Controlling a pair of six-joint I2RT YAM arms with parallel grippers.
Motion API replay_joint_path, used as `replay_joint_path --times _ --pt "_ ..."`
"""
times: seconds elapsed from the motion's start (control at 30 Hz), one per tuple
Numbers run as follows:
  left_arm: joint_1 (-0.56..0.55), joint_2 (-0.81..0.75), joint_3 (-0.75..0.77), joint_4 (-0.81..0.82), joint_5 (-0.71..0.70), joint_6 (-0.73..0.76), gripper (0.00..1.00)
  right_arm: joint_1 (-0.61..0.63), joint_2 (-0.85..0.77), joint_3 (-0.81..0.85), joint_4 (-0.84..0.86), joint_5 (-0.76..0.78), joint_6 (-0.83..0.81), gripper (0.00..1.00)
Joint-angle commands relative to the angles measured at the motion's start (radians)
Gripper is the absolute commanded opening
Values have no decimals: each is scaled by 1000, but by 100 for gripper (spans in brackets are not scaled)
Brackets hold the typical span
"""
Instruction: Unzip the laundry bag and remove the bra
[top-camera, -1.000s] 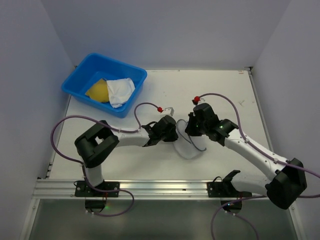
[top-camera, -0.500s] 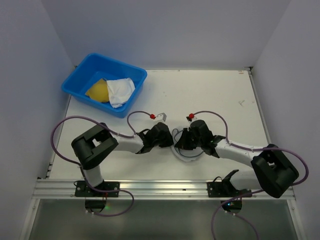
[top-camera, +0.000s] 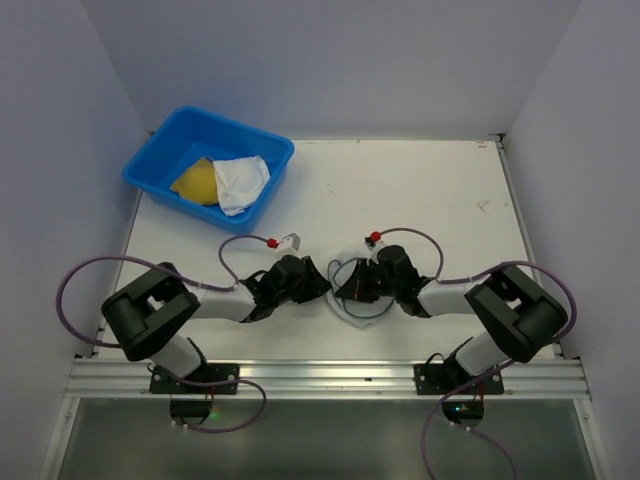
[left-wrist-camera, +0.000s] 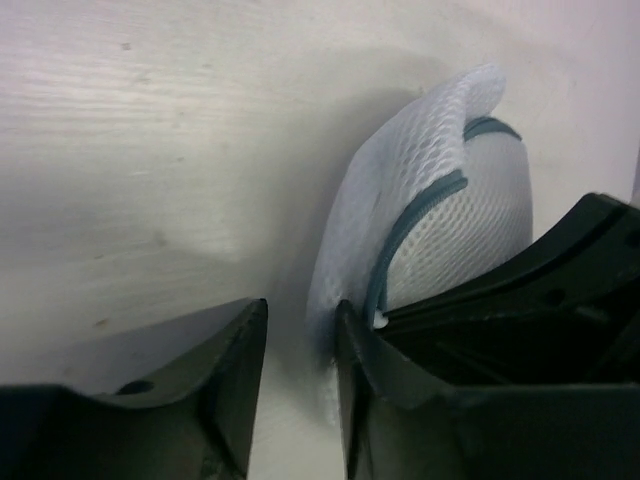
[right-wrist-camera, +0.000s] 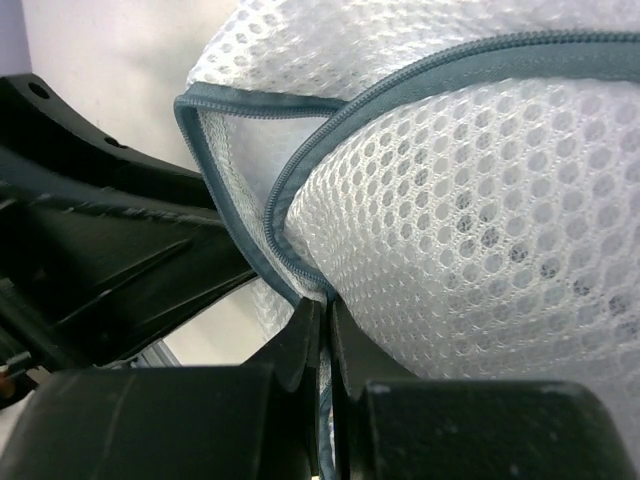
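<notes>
Pinching the zip seam with nothing to brace it

The right claw (right-wrist-camera: 322, 345) is pressed together on the grey zip edge of the laundry bag (right-wrist-camera: 450, 250), which lies on the table (top-camera: 420, 190) between the arms. The left claw (left-wrist-camera: 300, 335) stands slightly spread beside the mesh, gripping nothing visible. A pull now may just drag the bag, or the thin seam may slip free. The bra (top-camera: 195, 183) lies in the blue tub (top-camera: 190, 135), well apart.

One left arm (top-camera: 215, 300) plus one right arm (top-camera: 450, 295) makes two; one bag (right-wrist-camera: 480, 200); one tub (top-camera: 190, 140); one bra (top-camera: 195, 183); one cloth (top-camera: 243, 180); one desk (top-camera: 420, 190).
</notes>
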Motion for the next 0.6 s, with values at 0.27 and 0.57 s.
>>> replay_joint_path --times 0.27,0.57 --pt "87 -446 -138 -323 -121 64 67 5 5 66 -129 25 -58 8" --pt "99 -591 -89 -506 -174 104 66 51 -168 219 -405 73 -144 65"
